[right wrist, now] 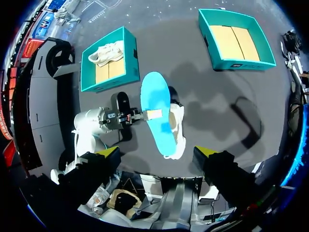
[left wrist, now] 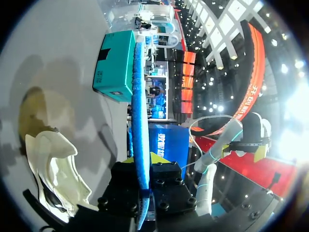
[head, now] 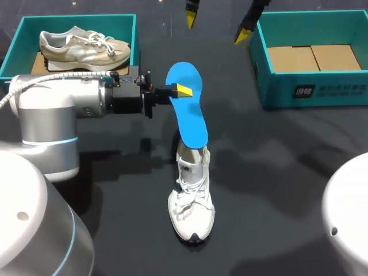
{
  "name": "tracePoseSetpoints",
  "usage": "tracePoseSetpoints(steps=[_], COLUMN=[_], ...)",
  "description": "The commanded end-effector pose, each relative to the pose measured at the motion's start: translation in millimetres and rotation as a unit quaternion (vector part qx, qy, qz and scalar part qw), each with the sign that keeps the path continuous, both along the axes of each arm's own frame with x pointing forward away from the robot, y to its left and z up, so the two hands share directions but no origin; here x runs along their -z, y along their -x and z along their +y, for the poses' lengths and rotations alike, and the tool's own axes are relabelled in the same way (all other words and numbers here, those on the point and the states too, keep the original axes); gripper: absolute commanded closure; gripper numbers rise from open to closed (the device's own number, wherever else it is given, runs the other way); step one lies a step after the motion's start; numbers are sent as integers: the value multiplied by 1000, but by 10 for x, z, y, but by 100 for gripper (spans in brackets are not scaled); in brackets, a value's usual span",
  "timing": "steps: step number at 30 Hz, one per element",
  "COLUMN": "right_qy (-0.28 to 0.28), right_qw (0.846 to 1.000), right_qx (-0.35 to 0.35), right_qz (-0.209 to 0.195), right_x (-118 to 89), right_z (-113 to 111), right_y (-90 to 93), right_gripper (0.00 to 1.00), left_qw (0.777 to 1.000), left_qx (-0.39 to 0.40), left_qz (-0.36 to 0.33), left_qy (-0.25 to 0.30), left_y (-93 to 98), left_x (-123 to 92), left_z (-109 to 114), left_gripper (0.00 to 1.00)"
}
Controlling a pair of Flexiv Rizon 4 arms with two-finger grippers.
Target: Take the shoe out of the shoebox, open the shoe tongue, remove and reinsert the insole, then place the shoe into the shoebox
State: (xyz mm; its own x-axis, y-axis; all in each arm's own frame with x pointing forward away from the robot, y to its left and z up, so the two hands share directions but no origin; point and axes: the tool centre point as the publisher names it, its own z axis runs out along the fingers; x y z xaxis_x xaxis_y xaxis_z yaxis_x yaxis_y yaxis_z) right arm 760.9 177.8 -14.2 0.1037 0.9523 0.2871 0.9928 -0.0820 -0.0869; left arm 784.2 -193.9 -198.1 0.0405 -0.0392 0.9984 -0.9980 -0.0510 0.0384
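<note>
Slippage looks likeliest: the left gripper (head: 182, 91) pinches across most of the width of the blue insole (head: 187, 112), which could twist free or buckle. Flat and bright blue, the insole is held about level in the air, well above the table and the white lace-up shoe (head: 192, 198). Nothing braces that shoe, so it may tip. The right gripper (head: 217, 27) hangs wide and empty at the far side.

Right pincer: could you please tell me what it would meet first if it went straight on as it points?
Probably the blue insole held above the white shoe, though depth is unclear.
</note>
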Motion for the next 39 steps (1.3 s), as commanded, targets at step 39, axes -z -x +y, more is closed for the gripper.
tracePoseSetpoints(steps=[39], right_qy=[72], right_qw=[996], right_qx=[-41], right_qz=[-31], right_x=[214], right_z=[502], right_y=[29], right_gripper=[0], left_qw=[1000], left_qx=[-1], left_qz=[0], left_qy=[0], left_y=[5], left_x=[7], left_z=[-4], left_gripper=[100])
